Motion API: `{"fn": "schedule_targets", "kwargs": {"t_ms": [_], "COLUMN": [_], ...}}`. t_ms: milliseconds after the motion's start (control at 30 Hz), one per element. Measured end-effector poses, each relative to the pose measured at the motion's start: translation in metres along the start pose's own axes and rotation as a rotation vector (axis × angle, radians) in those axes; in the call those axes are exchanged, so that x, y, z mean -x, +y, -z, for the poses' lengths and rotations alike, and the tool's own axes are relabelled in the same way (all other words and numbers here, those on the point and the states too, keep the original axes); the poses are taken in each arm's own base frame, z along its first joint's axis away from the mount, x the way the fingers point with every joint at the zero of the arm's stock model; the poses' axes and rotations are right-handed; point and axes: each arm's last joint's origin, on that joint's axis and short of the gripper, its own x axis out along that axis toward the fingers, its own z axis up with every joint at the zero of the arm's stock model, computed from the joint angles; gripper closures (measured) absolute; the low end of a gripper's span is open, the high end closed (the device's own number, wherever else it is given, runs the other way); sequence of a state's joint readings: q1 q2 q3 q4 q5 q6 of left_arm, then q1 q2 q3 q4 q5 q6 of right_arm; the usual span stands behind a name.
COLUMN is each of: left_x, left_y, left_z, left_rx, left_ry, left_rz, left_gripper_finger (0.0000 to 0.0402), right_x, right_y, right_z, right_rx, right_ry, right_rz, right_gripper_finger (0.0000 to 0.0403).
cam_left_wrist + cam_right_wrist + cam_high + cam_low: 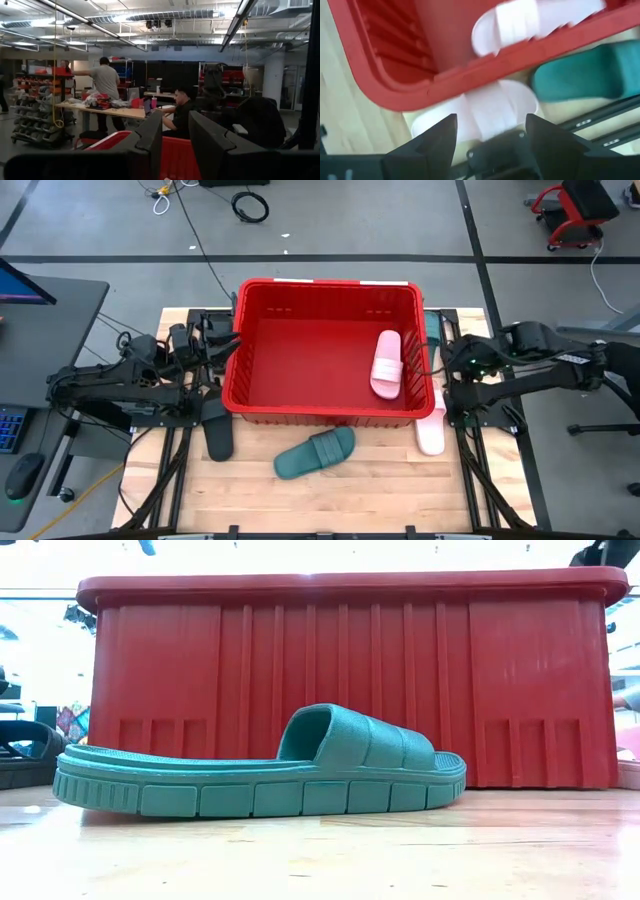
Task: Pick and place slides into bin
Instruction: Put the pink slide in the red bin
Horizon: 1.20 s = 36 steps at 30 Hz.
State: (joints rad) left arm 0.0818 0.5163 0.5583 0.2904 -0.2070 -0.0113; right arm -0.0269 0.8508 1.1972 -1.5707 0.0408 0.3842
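One pink slide point(388, 363) already lies in the bin point(325, 413). A second pink slide point(480, 112) lies on the worktop point(400, 490) just beside the bin's right wall, directly under my right tool point(487, 131), whose fingers are spread and empty. Its long axis runs along that wall, so room is narrow there. My left tool point(175, 142) waits left of the bin, slightly parted, holding nothing; the teal slide point(315, 452) lies before the bin.

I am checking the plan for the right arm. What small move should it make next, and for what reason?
Probably nudge the bin to the left with the right gripper first, to make room beside the pink slide lying outside the bin. Its fingers are open and already straddle that slide, which lies right beside the bin's wall, and one pink slide is already inside.
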Motion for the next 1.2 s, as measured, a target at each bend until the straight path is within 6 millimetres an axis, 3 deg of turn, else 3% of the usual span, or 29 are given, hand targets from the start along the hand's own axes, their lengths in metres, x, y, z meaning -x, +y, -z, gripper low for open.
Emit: {"fn": "schedule_targets", "kwargs": {"t_ms": [300, 633, 933, 1200], "left_x": [0.000, 0.000, 0.000, 0.000], "left_y": [0.001, 0.001, 0.001, 0.001], "left_z": [0.000, 0.000, 0.000, 0.000], "left_rx": [-0.025, -0.025, -0.025, -0.024], "left_ry": [0.003, 0.003, 0.003, 0.002], "left_rz": [-0.023, -0.030, -0.036, -0.037], "left_gripper_finger": [0.0299, 0.0296, 0.0296, 0.0296], "right_x": [-0.024, -0.047, -0.045, -0.045], "right_y": [0.001, 0.006, 0.011, 0.010], "right_z": [0.005, -0.005, -0.020, -0.007], "right_rx": [0.048, 0.133, 0.125, 0.039], "right_ry": [0.089, 0.031, -0.109, 0.052], "right_rz": [-0.023, -0.069, -0.059, -0.119], "right_gripper_finger": [0.0160, 0.0160, 0.0160, 0.0160]}}
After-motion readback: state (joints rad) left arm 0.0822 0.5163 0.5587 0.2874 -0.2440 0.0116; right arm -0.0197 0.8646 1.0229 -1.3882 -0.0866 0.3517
